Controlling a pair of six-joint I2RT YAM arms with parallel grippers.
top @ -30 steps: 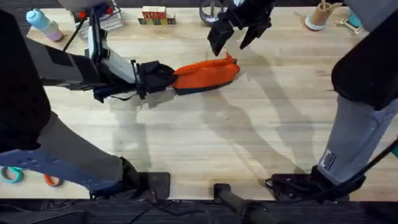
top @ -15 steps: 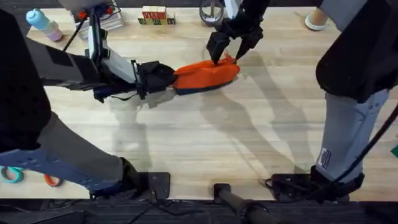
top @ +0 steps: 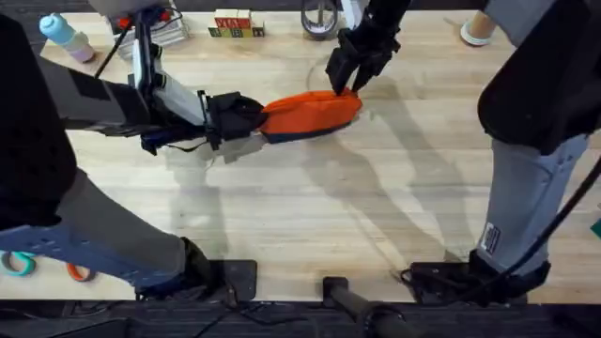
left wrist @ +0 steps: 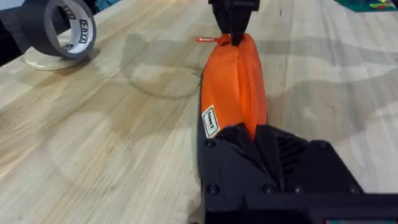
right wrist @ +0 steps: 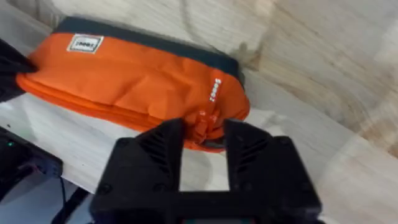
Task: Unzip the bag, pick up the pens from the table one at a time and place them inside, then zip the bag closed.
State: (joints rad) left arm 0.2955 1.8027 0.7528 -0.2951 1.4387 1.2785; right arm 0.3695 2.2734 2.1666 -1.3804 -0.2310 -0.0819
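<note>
The orange bag lies on the table, its dark base toward the near side. My left gripper is shut on the bag's left end; in the left wrist view the fabric runs into that gripper. At the right end, my right gripper is closing on the small orange zipper pull, which sits between its black fingers. The zipper line along the bag looks closed. The pens are out of view.
A black tape roll stands on a wooden disc beyond the bag. Along the far edge are a blue-capped bottle, wooden letter blocks and a cup. Bare wood lies in front of the bag.
My right gripper came down from above the bag's right end and narrowed its wide-open fingers around the zipper pull. The left gripper and the bag stayed put.
</note>
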